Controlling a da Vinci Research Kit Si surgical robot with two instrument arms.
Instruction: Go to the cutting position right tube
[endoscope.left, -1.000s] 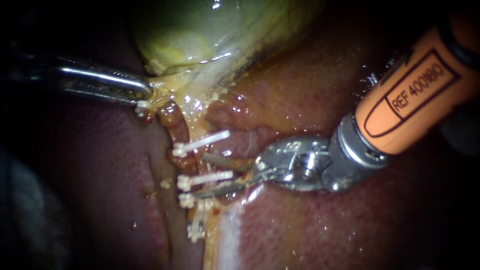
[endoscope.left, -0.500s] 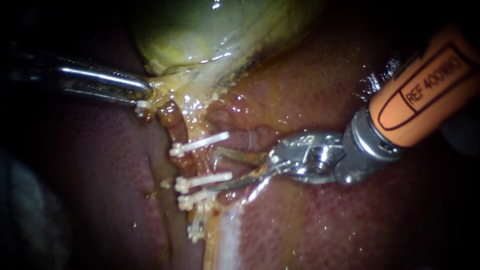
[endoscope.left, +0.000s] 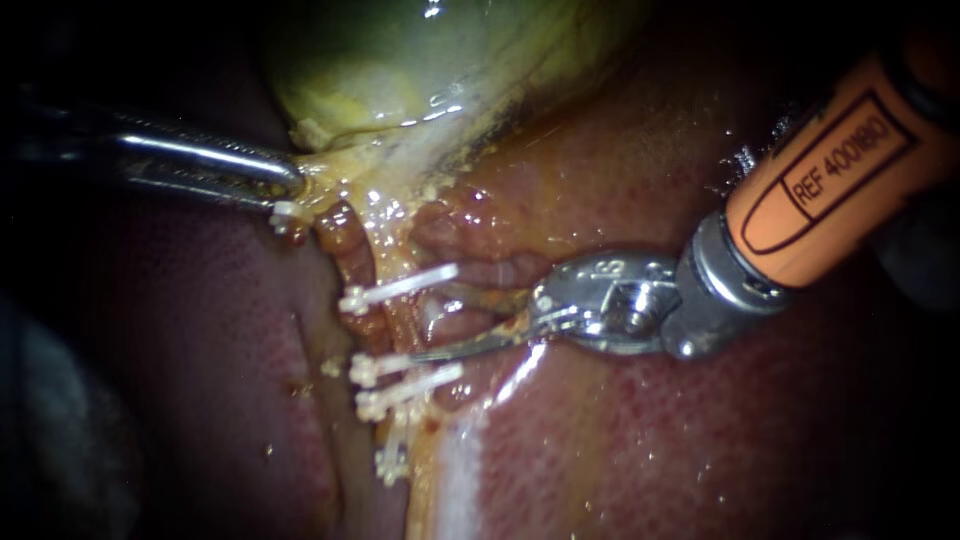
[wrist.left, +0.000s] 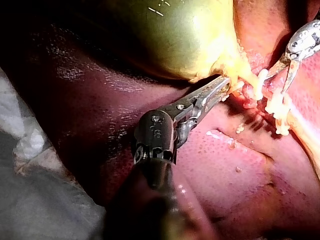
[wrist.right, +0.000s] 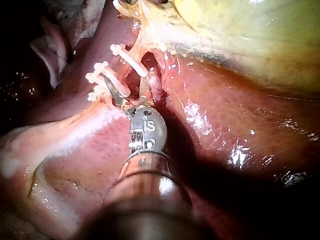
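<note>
My right instrument (endoscope.left: 432, 324) comes in from the right on an orange shaft, its two thin blades open. The blades straddle a pinkish-brown tube (endoscope.left: 455, 322), in the gap between the upper white clip (endoscope.left: 400, 286) and the lower white clips (endoscope.left: 408, 384). In the right wrist view the same open blades (wrist.right: 129, 89) reach in among the clips (wrist.right: 126, 56). My left instrument (endoscope.left: 292, 186) lies at the left, shut on the yellowish neck of the gallbladder (endoscope.left: 420, 70). The left wrist view shows those jaws (wrist.left: 222, 86) closed on that yellow tissue.
Red-brown liver (endoscope.left: 650, 450) surrounds the site on both sides. A second brown tube (endoscope.left: 345, 235) runs down from the left instrument's tip. Another clip (endoscope.left: 388, 462) sits lower on the pale strand. White gauze (wrist.left: 30, 165) lies beside the left shaft.
My right instrument pulled back a little to the right and rose slightly. Its lower blade now lies above the middle clip instead of under it. The left instrument has held still.
</note>
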